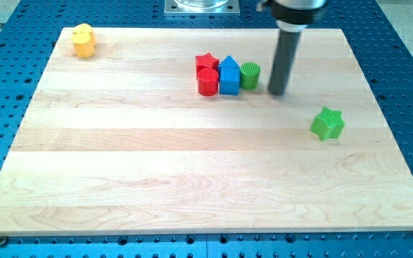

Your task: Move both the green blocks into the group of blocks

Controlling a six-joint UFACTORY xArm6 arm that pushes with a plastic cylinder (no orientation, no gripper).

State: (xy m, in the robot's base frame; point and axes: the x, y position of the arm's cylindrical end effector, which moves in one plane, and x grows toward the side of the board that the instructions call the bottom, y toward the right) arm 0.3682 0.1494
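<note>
A green cylinder [250, 74] stands at the right end of a group near the view's top centre, touching a blue block [229, 77]. A red cylinder [207, 82] and a red star [206, 62] sit on the blue block's left. A green star [328, 123] lies alone at the view's right, below and right of the group. My tip [277, 92] rests on the board just right of the green cylinder, with a small gap, and up-left of the green star.
A yellow block [83, 40] sits at the board's top left corner. The wooden board [192, 172] lies on a blue perforated table [407, 72]. The arm's base mount [201, 6] shows at the view's top edge.
</note>
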